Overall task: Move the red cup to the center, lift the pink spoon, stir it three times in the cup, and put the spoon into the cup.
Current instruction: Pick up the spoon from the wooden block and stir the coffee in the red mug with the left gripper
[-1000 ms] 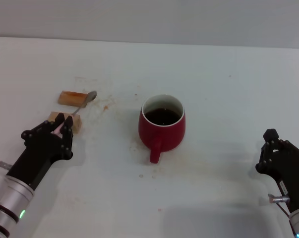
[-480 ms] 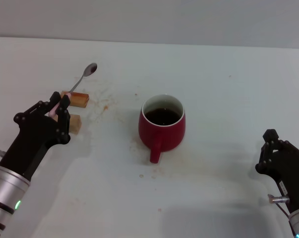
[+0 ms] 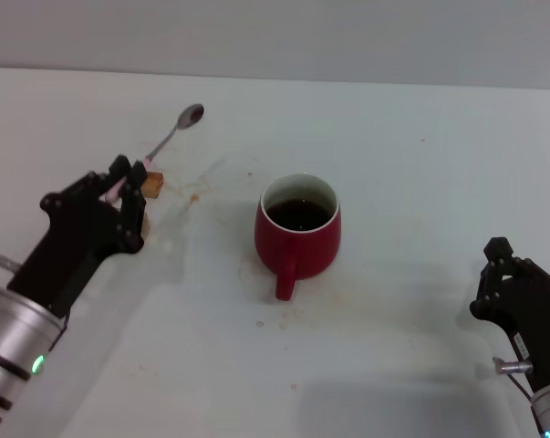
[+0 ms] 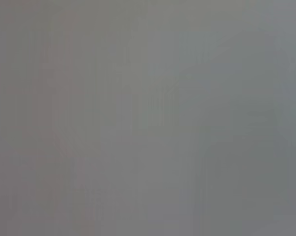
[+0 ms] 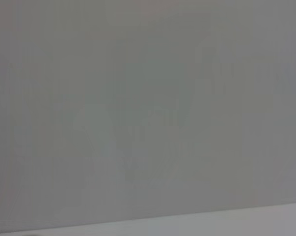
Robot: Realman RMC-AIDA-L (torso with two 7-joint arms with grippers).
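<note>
The red cup [image 3: 298, 235] stands near the middle of the white table in the head view, its handle toward me, with dark liquid inside. My left gripper [image 3: 129, 179] is shut on the pale pink handle of the pink spoon [image 3: 173, 130], held in the air to the left of the cup. The grey bowl of the spoon points up and away from me. My right gripper [image 3: 504, 265] rests at the lower right of the table, away from the cup. The wrist views show only blank grey.
A tan wooden block [image 3: 153, 183] peeks out just behind my left gripper; the other block is hidden. Brown stains [image 3: 194, 195] mark the table [image 3: 393, 146] between the block and the cup.
My left gripper has lifted the pink spoon off the wooden blocks and carried it up and to the right, toward the cup. The cup and right arm have not moved.
</note>
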